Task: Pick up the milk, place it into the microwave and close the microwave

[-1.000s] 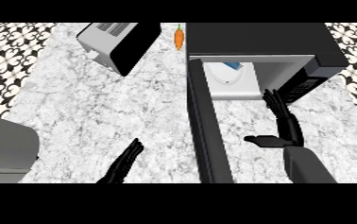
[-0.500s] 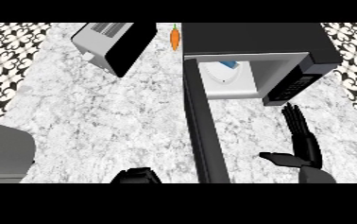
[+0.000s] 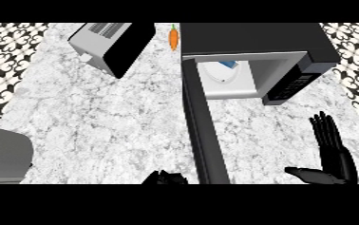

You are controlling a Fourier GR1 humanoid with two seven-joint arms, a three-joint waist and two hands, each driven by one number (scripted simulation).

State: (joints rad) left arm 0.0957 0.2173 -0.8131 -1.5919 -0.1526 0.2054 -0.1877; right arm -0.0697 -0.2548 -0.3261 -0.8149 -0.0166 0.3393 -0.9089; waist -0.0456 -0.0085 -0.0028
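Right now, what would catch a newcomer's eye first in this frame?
The microwave at upper right, its long dark door swung open toward the viewer and the milk already inside. Next, the right hand at lower right, fingers straight, and a small orange carrot by the microwave's top left corner.

I'm seeing even, bright light on the counter; no glare showing. The microwave top is reading flat black, its cavity evenly lit.
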